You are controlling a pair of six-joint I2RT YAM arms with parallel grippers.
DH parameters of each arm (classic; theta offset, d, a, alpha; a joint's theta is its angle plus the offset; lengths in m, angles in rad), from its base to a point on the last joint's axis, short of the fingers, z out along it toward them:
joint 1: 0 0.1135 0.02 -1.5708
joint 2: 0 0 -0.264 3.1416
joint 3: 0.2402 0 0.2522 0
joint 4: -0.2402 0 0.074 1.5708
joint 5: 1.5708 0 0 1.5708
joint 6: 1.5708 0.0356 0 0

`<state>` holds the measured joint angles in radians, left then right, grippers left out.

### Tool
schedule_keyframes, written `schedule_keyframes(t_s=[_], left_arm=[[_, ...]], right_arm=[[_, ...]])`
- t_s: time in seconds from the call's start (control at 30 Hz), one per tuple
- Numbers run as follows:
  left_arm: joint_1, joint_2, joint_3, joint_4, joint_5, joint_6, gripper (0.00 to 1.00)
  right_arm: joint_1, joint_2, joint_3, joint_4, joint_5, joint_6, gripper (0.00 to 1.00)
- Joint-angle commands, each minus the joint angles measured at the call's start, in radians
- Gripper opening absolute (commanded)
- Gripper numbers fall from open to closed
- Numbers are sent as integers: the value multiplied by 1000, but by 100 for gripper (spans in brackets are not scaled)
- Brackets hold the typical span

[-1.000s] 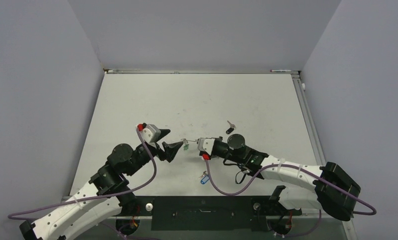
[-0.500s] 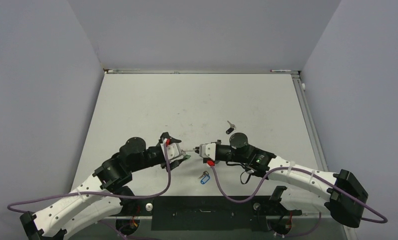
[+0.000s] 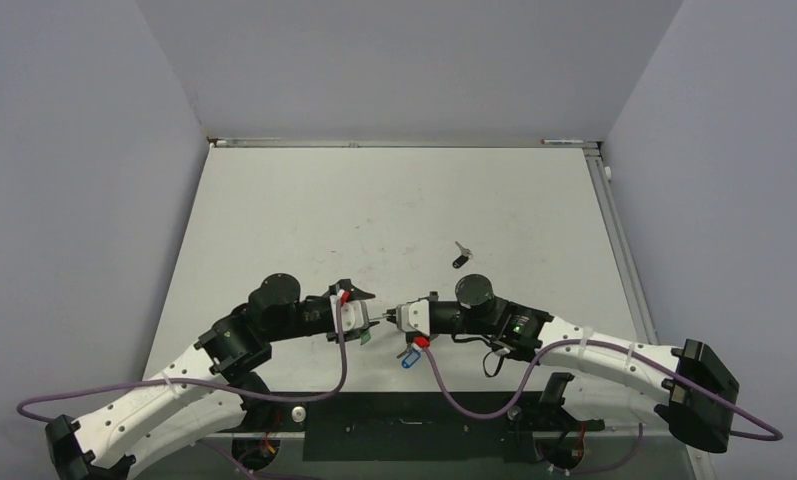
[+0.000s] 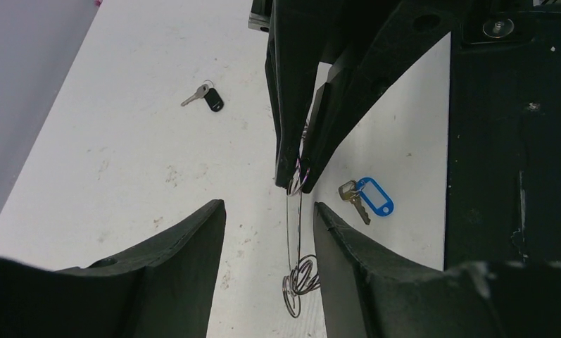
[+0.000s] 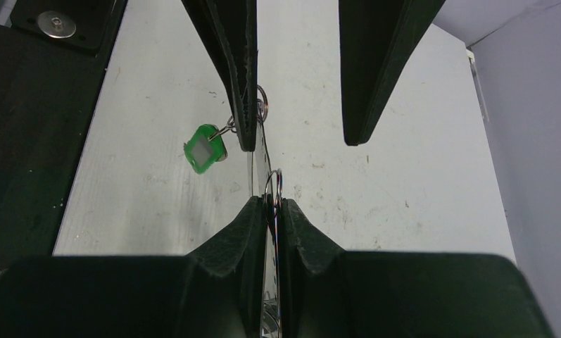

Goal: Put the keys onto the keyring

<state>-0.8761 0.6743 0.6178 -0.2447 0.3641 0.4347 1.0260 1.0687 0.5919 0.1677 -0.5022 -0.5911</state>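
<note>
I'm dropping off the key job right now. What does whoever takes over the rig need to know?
Right hand: shut on the keyring wire.
Left hand: open, straddling that wire, gripping nothing.
Green-tag key: hangs right beside the left hand; it is threaded on the ring.
Blue-tag key and black key: loose on the table, not on the ring.
Left to do: thread blue and black.
</note>
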Motion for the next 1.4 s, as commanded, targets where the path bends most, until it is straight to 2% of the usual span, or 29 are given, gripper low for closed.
schedule_keyframes(t_s=[0.0,0.23,0.33,0.47,0.63,0.73,0.83,0.9,0.97,1.0,1.07,1.13,1.37], left_arm=[[-1,-8,-29,104,68,14,46],[-1,17,-42,124,101,-11,43],[-1,28,-47,144,96,-22,34],[0,56,-45,144,68,-27,12],[0,72,-47,165,105,-49,10],[7,54,-65,197,120,-65,0],[16,25,-87,224,131,-79,0],[20,6,-97,229,129,-88,0],[29,-6,-100,229,125,-97,0],[34,-9,-102,229,122,-103,0],[45,-19,-106,271,124,-113,0],[52,-32,-115,285,124,-124,0],[62,-57,-123,289,110,-136,0]], right_arm=[[20,-57,39,65,-22,-15,5],[32,-68,31,76,-19,-16,5],[35,-66,34,73,-21,-16,5],[40,-71,33,72,-25,-16,5],[41,-85,29,80,-33,-13,5],[42,-88,24,87,-35,-10,5],[43,-93,21,92,-17,-1,8],[43,-99,19,93,-4,15,26],[43,-109,19,89,0,23,39],[43,-114,18,91,5,28,45],[42,-124,16,93,17,39,51],[41,-134,9,99,24,39,51],[40,-125,2,118,21,50,40]])
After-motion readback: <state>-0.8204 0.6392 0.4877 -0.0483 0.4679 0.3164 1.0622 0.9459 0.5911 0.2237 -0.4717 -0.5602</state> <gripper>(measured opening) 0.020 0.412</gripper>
